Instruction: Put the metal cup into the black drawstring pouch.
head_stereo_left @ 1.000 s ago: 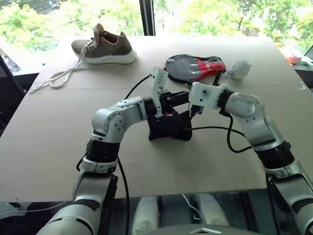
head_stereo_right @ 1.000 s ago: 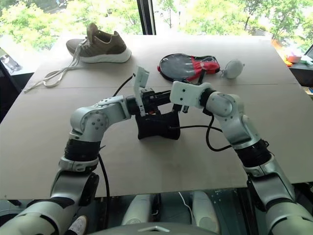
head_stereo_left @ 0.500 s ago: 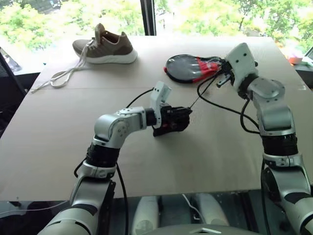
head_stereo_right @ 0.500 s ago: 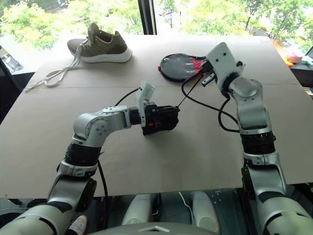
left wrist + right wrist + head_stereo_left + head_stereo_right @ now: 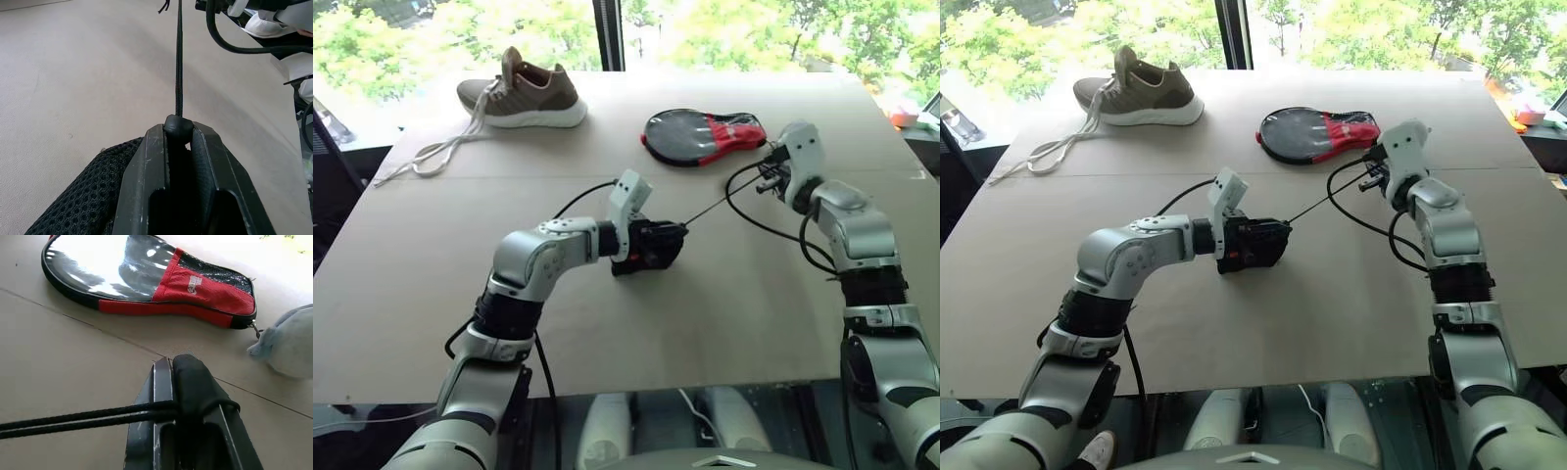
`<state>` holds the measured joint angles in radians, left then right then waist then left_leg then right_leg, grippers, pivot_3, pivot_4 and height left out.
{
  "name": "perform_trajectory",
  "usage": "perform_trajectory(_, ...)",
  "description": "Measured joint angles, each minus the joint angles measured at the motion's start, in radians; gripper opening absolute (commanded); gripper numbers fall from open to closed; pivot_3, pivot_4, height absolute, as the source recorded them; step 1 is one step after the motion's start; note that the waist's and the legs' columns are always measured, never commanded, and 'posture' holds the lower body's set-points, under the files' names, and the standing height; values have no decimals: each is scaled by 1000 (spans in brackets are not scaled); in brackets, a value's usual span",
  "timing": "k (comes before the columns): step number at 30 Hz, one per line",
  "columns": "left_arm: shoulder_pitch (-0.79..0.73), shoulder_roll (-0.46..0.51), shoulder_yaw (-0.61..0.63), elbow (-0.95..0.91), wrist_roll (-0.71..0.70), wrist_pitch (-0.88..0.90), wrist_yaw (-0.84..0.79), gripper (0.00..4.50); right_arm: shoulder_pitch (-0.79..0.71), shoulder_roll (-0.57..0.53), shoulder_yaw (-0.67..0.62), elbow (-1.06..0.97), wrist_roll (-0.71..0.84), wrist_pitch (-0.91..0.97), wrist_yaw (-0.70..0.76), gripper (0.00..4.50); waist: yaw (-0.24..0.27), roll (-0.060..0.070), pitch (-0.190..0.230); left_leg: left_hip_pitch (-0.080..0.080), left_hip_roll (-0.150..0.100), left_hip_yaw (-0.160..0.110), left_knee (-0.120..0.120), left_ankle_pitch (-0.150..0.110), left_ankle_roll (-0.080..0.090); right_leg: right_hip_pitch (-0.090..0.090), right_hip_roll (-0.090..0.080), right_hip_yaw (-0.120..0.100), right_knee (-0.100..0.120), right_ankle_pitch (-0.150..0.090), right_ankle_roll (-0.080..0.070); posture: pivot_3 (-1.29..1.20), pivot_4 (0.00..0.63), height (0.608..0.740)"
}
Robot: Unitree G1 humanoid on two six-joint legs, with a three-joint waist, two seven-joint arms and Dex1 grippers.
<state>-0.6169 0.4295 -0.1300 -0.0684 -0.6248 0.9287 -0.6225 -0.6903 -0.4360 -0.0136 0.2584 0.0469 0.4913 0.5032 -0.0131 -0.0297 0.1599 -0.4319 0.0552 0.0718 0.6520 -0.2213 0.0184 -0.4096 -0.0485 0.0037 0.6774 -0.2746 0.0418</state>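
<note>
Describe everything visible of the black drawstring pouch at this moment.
The black drawstring pouch is a small bag of black mesh-like fabric, bunched up and lying on the tan table. The left gripper is shut on its neck. Its thin black cord runs taut to the right gripper, which is shut on it. Its contents cannot be seen.

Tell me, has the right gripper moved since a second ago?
Yes. The right gripper has swung away from the black drawstring pouch toward the paddle case, drawing the cord taut between them.
</note>
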Motion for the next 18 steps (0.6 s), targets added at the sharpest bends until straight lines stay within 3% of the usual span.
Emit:
perform_trajectory(2, 19, -11, 4, 0, 33, -45, 26, 118, 44, -17, 21, -26, -2, -8, 29, 0, 0, 0, 0, 0, 0, 0, 0, 0, 0, 0, 0, 0, 0, 0, 0, 0, 150, 740)
perform_trajectory(3, 18, -7, 9, 0, 30, -40, 17, 1179, 77, -26, 37, -47, -2, -13, 48, 640, -1, 0, 0, 0, 0, 0, 0, 0, 0, 0, 0, 0, 1, 0, 0, 0, 150, 740)
perform_trajectory(9, 20, -29, 167, 1, -117, 99, 16, 3902, 209, -63, 42, -161, 37, -9, 130, 3230, -1, 1, 0, 0, 1, 0, 1, 0, 0, 0, 1, 0, 1, 0, 0, 0, 150, 740)
perform_trajectory(10, 12, -30, 211, 3, -160, 151, 29, 4490, 238, -71, 37, -200, 57, -1, 148, 3842, -1, 1, 0, 0, 1, 0, 1, 0, 0, 0, 1, 0, 1, 0, 0, 0, 150, 740)
perform_trajectory(11, 0, -28, 262, 4, -201, 200, 45, 4500, 266, -75, 32, -235, 81, 8, 168, 4357, -1, 1, 0, 0, 1, -1, 1, 0, 0, 0, 1, 0, 1, 0, 0, 0, 150, 740)
perform_trajectory(12, -6, -29, 280, 4, -217, 221, 52, 4500, 279, -76, 26, -250, 92, 10, 173, 4441, 0, 1, 0, 0, 0, -1, 1, 0, 0, 0, 1, 0, 1, 0, 0, 0, 150, 740)
perform_trajectory(16, -29, -4, 377, 10, -272, 282, 107, 4500, 379, -82, -26, -385, 171, 17, 199, 4441, 1, 1, 0, 0, 0, -1, 1, 0, 0, 0, 1, -1, 1, 0, 0, 0, 150, 740)
perform_trajectory(18, -16, 14, 387, -10, -192, 172, 149, 4500, 431, -67, -64, -448, 223, -9, 210, 4441, 0, 1, 0, 0, 0, -1, 1, 0, 0, 0, 1, 0, 1, 0, 0, 0, 150, 740)
